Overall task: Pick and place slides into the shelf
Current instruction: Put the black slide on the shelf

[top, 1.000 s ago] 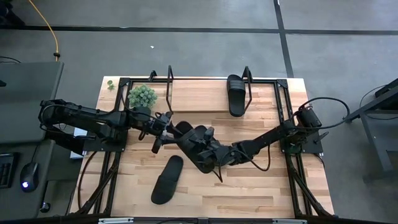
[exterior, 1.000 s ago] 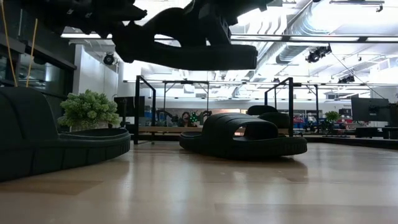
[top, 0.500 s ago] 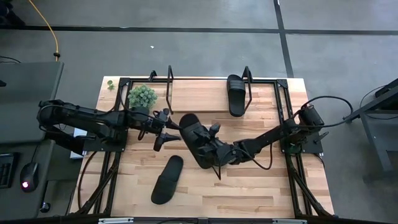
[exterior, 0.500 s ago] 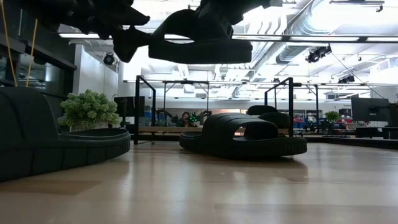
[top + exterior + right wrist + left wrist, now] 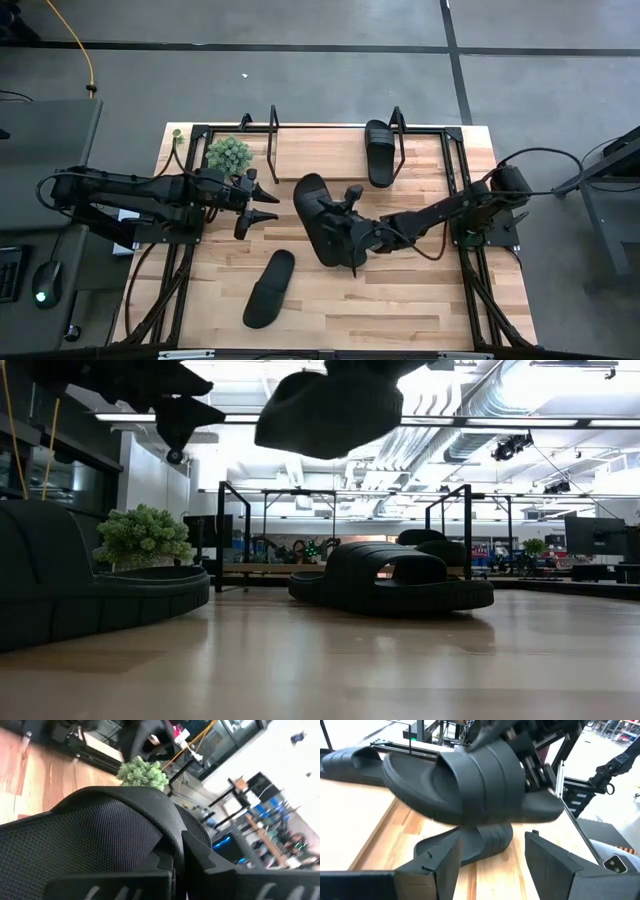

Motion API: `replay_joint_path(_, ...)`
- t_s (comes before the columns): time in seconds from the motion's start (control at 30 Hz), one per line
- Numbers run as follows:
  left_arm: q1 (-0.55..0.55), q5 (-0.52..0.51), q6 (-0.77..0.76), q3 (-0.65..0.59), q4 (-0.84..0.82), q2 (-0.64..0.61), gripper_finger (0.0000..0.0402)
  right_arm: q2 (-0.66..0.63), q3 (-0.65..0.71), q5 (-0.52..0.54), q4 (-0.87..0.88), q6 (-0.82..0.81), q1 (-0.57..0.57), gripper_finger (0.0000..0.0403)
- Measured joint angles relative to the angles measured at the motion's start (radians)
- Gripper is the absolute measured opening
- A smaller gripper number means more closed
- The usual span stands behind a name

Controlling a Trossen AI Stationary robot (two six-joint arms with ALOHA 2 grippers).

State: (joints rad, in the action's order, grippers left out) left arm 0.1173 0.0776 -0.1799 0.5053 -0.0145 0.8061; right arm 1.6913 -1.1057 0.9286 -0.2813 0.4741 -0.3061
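My right gripper (image 5: 352, 233) is shut on one black slide (image 5: 318, 220) and holds it in the air over the middle of the table, seen high in the low view as slide (image 5: 330, 410). A second slide (image 5: 470, 845) lies flat on the table beneath it, also in the low view (image 5: 400, 580). A third slide (image 5: 268, 290) rests sole-down near the table's near edge. The fourth slide (image 5: 378, 152) lies on the shelf (image 5: 325, 152), a light board between black wire frames. My left gripper (image 5: 256, 200) is open, just left of the held slide, touching nothing. My right gripper holds the slide by the side of its wide strap (image 5: 150, 827), which sits between the two fingers (image 5: 210, 865). The fingers come roughly level from the table's right side. The slide is lifted clear of the table, with its sole about level.
A small green plant (image 5: 228, 153) stands at the shelf's left end. The shelf's wire frames (image 5: 272, 130) rise at both ends of the board. Bare wood lies open at the table's near right (image 5: 420, 300).
My left gripper has drawn back toward the table's left edge and now stands apart from the slide it was beside. My right gripper has carried the slide a little toward the far edge and turned it, so its length points more toward the shelf.
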Motion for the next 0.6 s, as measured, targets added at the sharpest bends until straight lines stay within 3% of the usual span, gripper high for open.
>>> replay_joint_path(0.17,0.000,0.000,-0.006,0.000,-0.017,-0.013,0.0200,-0.054,0.000,-0.022,0.118,-0.116,0.021,0.0000)
replay_joint_path(0.37,0.000,-0.003,-0.004,0.000,-0.011,-0.013,0.0200,-0.087,0.000,-0.020,0.177,-0.134,0.036,0.0000)
replay_joint_path(0.5,0.000,-0.049,0.000,0.000,-0.003,-0.013,0.0200,-0.106,0.000,-0.026,0.185,-0.135,0.060,0.0000)
replay_joint_path(0.6,0.000,-0.092,0.017,0.000,0.000,-0.013,0.0200,-0.115,0.000,-0.095,0.197,-0.137,0.100,0.0000)
